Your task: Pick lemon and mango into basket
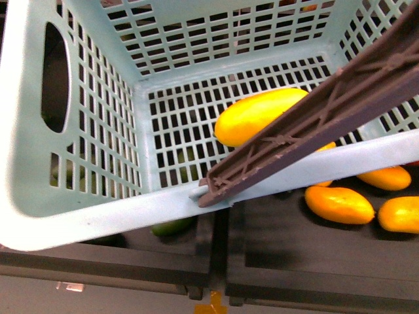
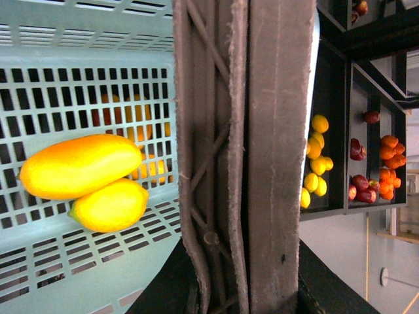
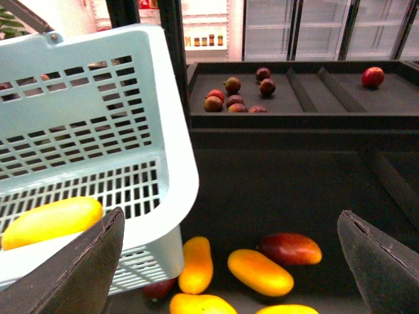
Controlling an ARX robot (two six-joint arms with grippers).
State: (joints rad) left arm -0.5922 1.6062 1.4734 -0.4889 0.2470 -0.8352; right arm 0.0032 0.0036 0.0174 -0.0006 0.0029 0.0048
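The light teal basket (image 1: 85, 216) fills the front view, held up and tilted. The orange-yellow mango (image 1: 258, 116) lies on its slotted bottom. In the left wrist view the mango (image 2: 82, 165) and the bright yellow lemon (image 2: 110, 205) lie side by side, touching, inside the basket (image 2: 78, 85). My left gripper (image 2: 242, 288) is shut on the basket's brown ribbed handle (image 2: 262, 131), which also crosses the front view (image 1: 314, 118). My right gripper (image 3: 229, 261) is open and empty beside the basket (image 3: 98, 131), over loose fruit on a dark shelf. The mango (image 3: 52, 222) shows through the basket's rim.
Several more mangoes (image 1: 339, 204) lie on the dark shelf below the basket; they also show in the right wrist view (image 3: 260, 271), one reddish (image 3: 291, 248). A green fruit (image 1: 171, 227) lies under the basket. A back tray holds dark red fruits (image 3: 236, 91) and a red apple (image 3: 373, 76).
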